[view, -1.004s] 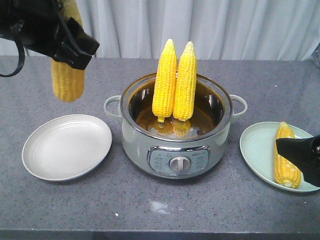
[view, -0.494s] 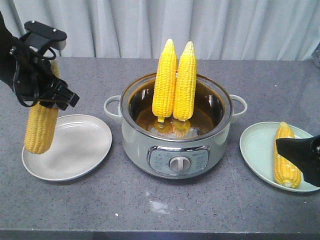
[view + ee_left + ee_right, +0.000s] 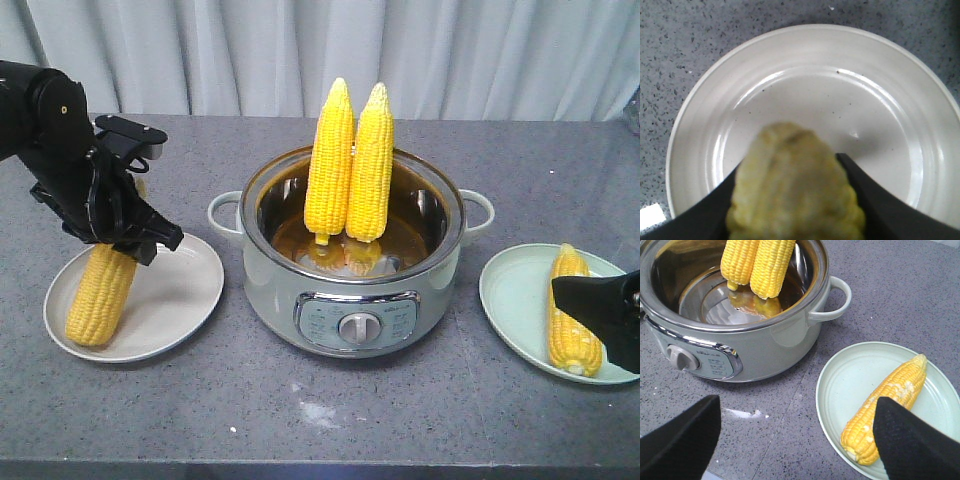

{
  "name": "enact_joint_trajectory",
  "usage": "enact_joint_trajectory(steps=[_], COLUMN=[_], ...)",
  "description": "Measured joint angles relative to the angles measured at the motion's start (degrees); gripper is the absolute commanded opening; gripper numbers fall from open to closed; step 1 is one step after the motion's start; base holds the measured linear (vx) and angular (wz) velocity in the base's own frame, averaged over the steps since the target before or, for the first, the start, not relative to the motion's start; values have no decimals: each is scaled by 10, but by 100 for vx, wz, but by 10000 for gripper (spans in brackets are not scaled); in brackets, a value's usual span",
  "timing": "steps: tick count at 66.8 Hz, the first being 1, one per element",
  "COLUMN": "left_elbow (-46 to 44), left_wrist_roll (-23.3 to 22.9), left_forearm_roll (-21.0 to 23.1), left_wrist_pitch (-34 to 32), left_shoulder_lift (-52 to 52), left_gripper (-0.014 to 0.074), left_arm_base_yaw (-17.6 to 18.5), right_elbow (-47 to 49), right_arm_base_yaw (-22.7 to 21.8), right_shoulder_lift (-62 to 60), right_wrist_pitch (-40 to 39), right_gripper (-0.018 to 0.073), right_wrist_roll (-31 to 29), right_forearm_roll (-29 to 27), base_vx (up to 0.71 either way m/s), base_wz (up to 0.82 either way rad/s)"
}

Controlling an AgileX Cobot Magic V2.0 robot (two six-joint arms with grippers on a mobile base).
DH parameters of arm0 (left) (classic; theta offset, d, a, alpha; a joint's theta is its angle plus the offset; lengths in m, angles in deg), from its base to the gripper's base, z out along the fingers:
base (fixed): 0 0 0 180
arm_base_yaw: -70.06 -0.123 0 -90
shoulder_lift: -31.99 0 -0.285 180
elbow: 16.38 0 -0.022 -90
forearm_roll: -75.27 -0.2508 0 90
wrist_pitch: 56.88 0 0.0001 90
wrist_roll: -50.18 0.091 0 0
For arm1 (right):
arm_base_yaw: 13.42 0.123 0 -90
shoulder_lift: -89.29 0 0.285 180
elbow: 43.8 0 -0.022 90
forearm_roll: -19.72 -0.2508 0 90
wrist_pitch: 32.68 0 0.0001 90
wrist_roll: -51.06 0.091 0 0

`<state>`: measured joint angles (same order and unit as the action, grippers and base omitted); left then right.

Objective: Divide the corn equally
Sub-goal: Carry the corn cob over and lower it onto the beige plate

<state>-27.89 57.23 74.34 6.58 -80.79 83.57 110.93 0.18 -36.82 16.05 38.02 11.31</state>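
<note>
My left gripper [image 3: 128,232] is shut on a yellow corn cob [image 3: 100,295] that slants down onto the left side of the white plate [image 3: 175,300]. In the left wrist view the cob [image 3: 795,185] fills the gap between the black fingers [image 3: 875,200], with the plate [image 3: 815,75] right beneath. Two more cobs [image 3: 330,160] [image 3: 370,165] stand upright in the pot [image 3: 350,300]. A fourth cob [image 3: 572,315] lies on the pale green plate [image 3: 515,300]. My right gripper [image 3: 797,440] hangs open, well above the counter by that plate's near edge, holding nothing.
The grey speckled counter [image 3: 320,420] carries a small white smear [image 3: 318,412] in front of the pot. The pot's side handles [image 3: 222,212] stick out towards both plates. A pale curtain [image 3: 450,50] hangs behind the counter.
The left arm has brought its cob down from high at the upper left to the white plate, tilting it. The right gripper and the other cobs have not moved.
</note>
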Motion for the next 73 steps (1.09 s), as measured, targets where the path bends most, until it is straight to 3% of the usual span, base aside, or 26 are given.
enact_joint_trajectory(steps=[43, 73], left_elbow=[-1, -1], left_wrist_roll=[-5, -6], left_forearm_roll=[0, 0], left_wrist_pitch=[-22, -22], left_shoulder_lift=[-24, -23], left_gripper=[474, 507], left_arm_base_yaw=[0, 0], right_elbow=[0, 0], right_arm_base_yaw=[0, 0], right_shoulder_lift=[0, 0], right_wrist_pitch=[0, 0], right_gripper=[590, 590], right_wrist_roll=[0, 0], right_forearm_roll=[0, 0], base_vx=[0, 0], base_wz=[0, 0])
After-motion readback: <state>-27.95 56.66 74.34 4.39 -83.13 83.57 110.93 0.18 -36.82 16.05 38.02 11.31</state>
